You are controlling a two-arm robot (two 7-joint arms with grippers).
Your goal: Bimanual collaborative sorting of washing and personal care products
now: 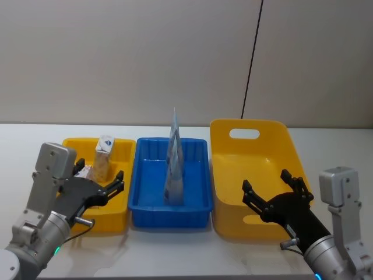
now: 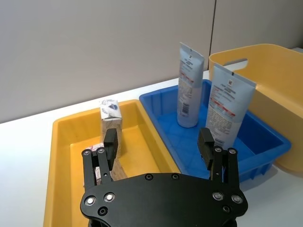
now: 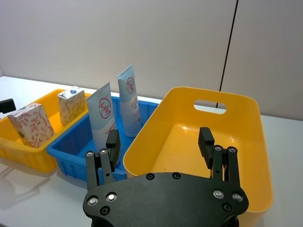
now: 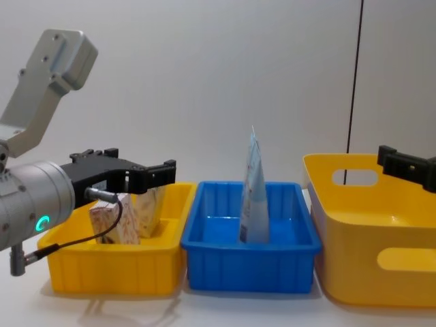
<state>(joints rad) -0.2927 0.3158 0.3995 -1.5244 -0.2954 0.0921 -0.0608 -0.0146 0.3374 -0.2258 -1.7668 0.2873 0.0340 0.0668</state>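
- Head view: I see the left gripper (image 1: 119,182) spread apart and empty, over the yellow tray (image 1: 76,144) left of the blue tray (image 1: 195,142). The right gripper (image 1: 265,185) is also spread, over the yellow bin (image 1: 256,125) right of it.
- Left wrist view: two pale blue tubes (image 2: 189,85) stand inside the blue tray.
- Right wrist view: the floral box (image 3: 32,125) and the beige carton (image 3: 71,105) sit in the yellow tray.
- Chest view: the tubes stand upright.

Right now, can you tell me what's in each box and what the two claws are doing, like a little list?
yellow tray: beige carton and floral box, both upright
blue tray: front tube and back tube, both pale blue, standing upright
big yellow bin: right of the blue tray
left claw: open, holding nothing, over the yellow tray
right claw: open, holding nothing, over the big yellow bin
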